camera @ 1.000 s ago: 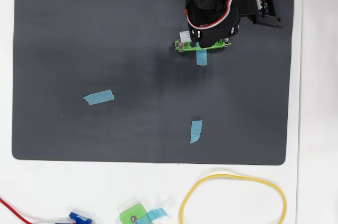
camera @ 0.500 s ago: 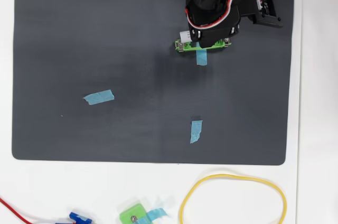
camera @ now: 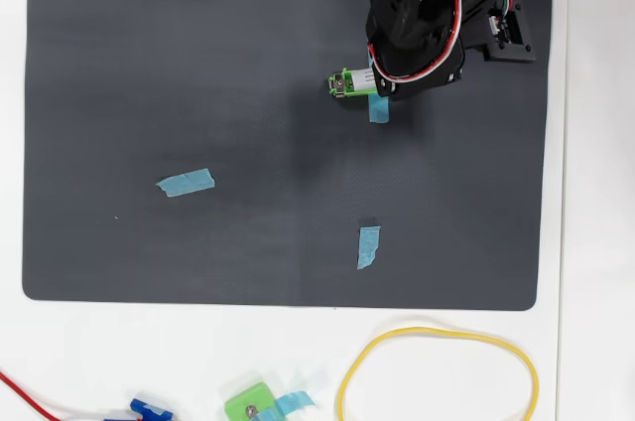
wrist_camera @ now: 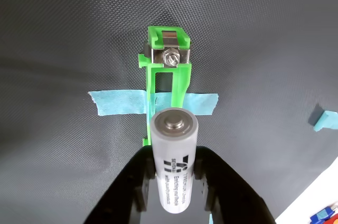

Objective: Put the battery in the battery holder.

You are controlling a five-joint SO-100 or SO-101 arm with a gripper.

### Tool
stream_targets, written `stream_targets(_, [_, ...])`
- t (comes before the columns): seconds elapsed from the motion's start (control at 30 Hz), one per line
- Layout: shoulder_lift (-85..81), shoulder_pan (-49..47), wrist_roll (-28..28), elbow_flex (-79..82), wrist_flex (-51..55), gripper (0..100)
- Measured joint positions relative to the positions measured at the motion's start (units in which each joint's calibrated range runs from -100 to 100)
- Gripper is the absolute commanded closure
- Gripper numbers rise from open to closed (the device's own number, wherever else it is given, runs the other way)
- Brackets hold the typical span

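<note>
Battery [wrist_camera: 175,166] pinched in the gripper [wrist_camera: 175,174], directly above the battery holder [wrist_camera: 168,71].

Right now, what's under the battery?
The green holder, taped to the dark mat with blue tape. The battery, gripped in the pincer, hides the holder's near end.

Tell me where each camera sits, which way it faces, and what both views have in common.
Wrist view: rides on the arm behind the gripper, looking forward and down past the battery it clamps toward the battery holder taped to the dark mat; only the black gripper fingers show.
Overhead view: fixed above, facing straight down on the mat; the arm enters from the top edge and covers part of the holder.
Shared: the holder, its blue tape strip, and the mat.
</note>
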Motion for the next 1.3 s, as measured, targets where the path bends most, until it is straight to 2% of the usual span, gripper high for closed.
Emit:
stream_targets(0.47, [1.2,0.0,-2.5,0.1,-2.6,100])
stream_targets(1.1, [5.1,0.0,-2.6,0.0,-2.8,100])
stream_targets(1.3, [5.1,-2.7,-2.6,0.0,-2.8,100])
